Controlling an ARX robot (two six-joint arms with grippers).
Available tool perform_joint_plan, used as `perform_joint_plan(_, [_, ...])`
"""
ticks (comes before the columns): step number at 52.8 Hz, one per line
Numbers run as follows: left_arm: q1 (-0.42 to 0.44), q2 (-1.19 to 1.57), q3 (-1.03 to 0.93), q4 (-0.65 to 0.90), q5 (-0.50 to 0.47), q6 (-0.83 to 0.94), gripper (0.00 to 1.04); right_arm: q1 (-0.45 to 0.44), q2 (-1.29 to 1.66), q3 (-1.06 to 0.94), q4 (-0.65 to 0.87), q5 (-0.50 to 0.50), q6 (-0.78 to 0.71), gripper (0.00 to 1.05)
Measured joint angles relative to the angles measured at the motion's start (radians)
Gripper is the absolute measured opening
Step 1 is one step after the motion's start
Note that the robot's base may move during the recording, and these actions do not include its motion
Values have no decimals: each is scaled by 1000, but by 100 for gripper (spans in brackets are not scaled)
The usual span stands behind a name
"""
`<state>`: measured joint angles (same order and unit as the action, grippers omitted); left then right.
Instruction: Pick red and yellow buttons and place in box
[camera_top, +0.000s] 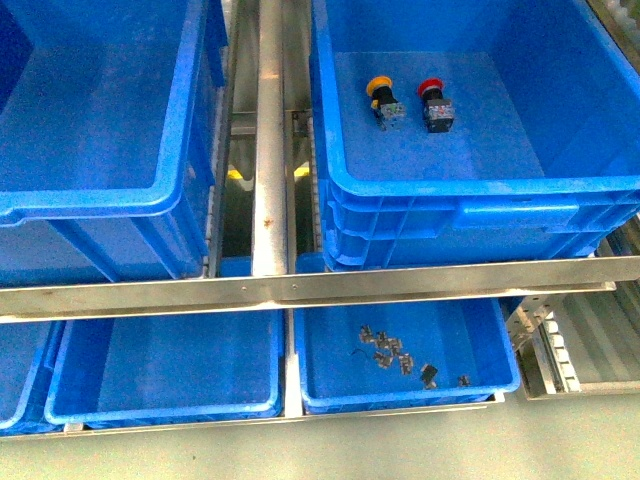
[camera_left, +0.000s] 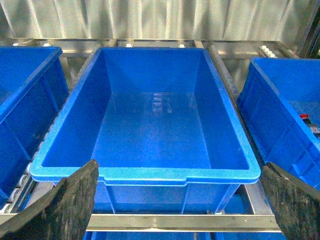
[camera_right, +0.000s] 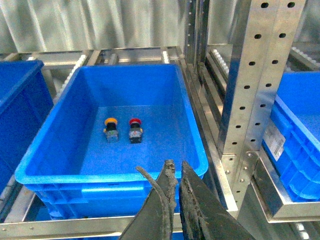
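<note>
The yellow button (camera_top: 381, 98) and the red button (camera_top: 434, 104) lie side by side, not touching, on the floor of the right box (camera_top: 480, 185), near its far wall. They look light and rigid, with smooth round caps that could slip, so the boxy body is the better place to hold. The right gripper (camera_right: 176, 175) hangs above the near rim with fingers together, and the left gripper (camera_left: 177, 200) is spread wide before the empty box (camera_left: 145, 172).
</note>
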<state>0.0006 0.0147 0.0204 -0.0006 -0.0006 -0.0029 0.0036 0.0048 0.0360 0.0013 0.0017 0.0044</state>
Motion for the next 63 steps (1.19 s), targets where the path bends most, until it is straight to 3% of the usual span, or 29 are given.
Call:
perform_joint_plan(5, [0, 0, 0, 0, 0, 0, 97, 0, 0, 0, 0, 0, 0, 39])
perform_joint_plan(12, [0, 0, 0, 0, 0, 0, 97, 0, 0, 0, 0, 0, 0, 62])
perform_joint_plan(16, [0, 0, 0, 0, 0, 0, 97, 0, 0, 0, 0, 0, 0, 83])
perform_joint_plan(21, [0, 0, 0, 0, 0, 0, 97, 0, 0, 0, 0, 0, 0, 99])
perform_joint_plan(63, [0, 0, 0, 0, 0, 0, 97, 0, 0, 0, 0, 0, 0, 99])
